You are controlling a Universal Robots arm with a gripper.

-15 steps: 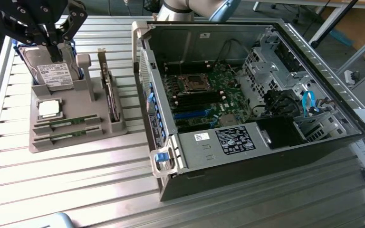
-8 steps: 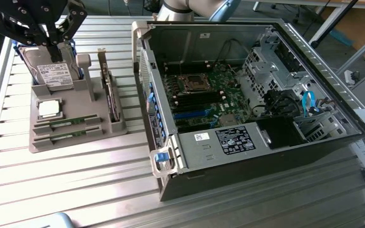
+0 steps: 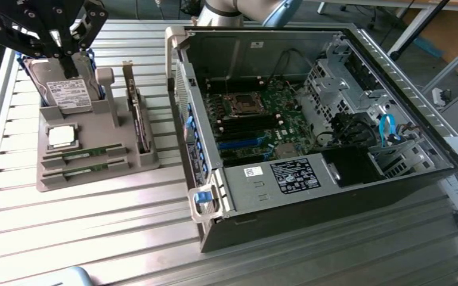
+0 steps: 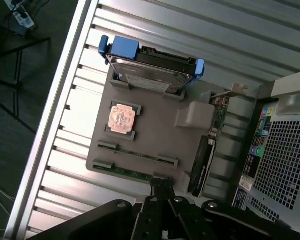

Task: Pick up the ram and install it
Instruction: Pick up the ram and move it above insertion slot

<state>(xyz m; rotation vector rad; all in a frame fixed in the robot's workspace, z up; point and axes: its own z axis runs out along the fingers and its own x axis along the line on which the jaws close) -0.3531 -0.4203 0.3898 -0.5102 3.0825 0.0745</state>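
Slatted table (image 3: 93, 220): rams (image 3: 83, 154) in grey tray (image 3: 98, 138)

Black hand (image 3: 71, 59) of bolted linkage bars, pale round pivot pins; silver-grey arm (image 3: 225, 11), blue joint cap (image 3: 283, 13)

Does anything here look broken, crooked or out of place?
Nothing stands out. Both ram sticks lie straight in the gray holder, the hard drive and card stand upright, the computer case lies open.

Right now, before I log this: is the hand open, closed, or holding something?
Hand: closed, holding nothing.
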